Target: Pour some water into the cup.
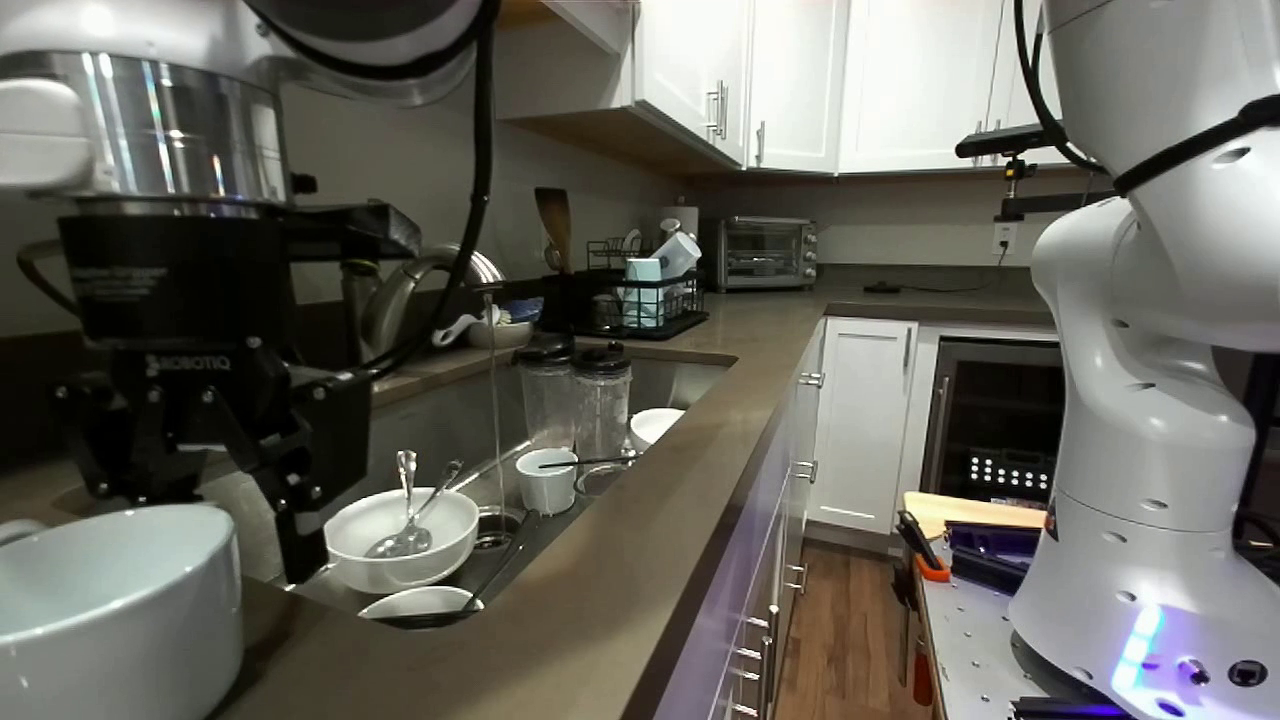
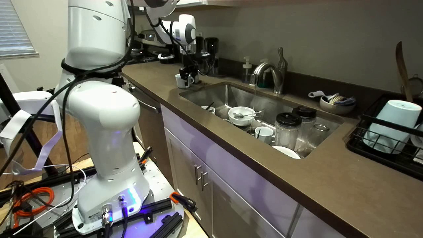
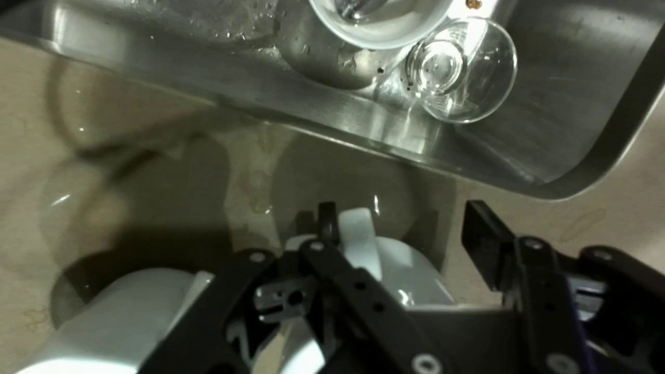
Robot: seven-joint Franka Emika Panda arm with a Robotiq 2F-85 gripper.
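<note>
In the wrist view a white mug (image 3: 413, 270) stands on the counter. Its handle (image 3: 359, 241) points toward the sink. My gripper (image 3: 402, 228) is open, with the handle between its fingers, close to the left finger; whether they touch I cannot tell. The right finger stands apart. A second white mug (image 3: 124, 311) is at the lower left. In exterior views the gripper shows low at the mugs (image 1: 205, 510) (image 2: 188, 74). A white mug is close in front (image 1: 120, 610); one also shows on the counter (image 2: 181, 82). Water (image 1: 495, 400) runs from the faucet (image 2: 264, 67).
The sink (image 2: 218, 91) holds a bowl with spoons (image 1: 400, 550), a white cup (image 2: 264, 134), lidded jars (image 2: 288, 130) and a clear glass (image 3: 467, 72). The sink edge runs beside the gripper. A dish rack (image 2: 360, 135) and soap bottles (image 2: 247, 71) stand near the wall.
</note>
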